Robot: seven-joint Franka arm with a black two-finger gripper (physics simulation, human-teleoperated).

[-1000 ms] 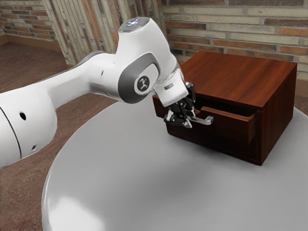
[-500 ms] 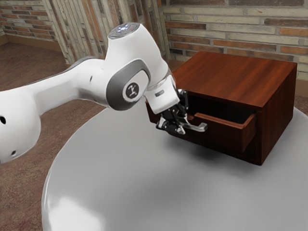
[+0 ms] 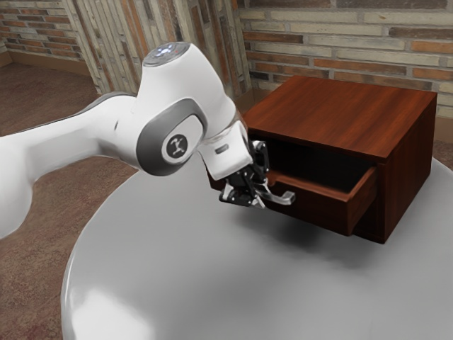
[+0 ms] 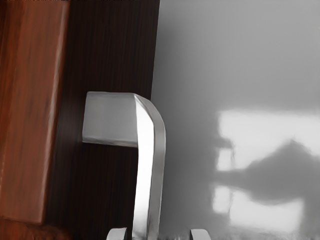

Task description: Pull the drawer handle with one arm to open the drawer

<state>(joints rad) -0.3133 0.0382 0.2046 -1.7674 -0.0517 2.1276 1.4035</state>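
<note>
Gripper [image 3: 245, 195]: black, two fingers, set apart around the handle, not clamped on it, at the end nearer the arm. Two pale fingertips [image 4: 116, 233] show in the wrist view, one on each side of the bar.

Handle [image 3: 282, 198]: silver metal bar with bent ends, fixed across the drawer front, standing off it. In the wrist view [image 4: 149, 165] I see one bent end meeting the dark wood and the bar running back toward my hand.

Drawer [image 3: 322, 205]: dark red-brown wood, partly pulled out of the cabinet. A dark gap is open above and behind its front, and its side wall shows at the exterior view's right. The front is clear of the cabinet face. In the wrist view the front [image 4: 107, 50] is a dark strip beside the handle.

Cabinet [image 3: 347, 113]: one box of the same wood, flat top, standing on the table toward the exterior view's right.

Table [image 3: 212, 283]: round, pale grey, glossy. The wrist view has bright patches and the hand's shadow on it [image 4: 240, 60].

Arm [image 3: 170, 134]: white with grey joint caps, entering from the exterior view's left, wrist tilted down to the drawer.

Surroundings: brick wall [image 3: 340, 42] behind, brown floor [image 3: 42, 92] below.
</note>
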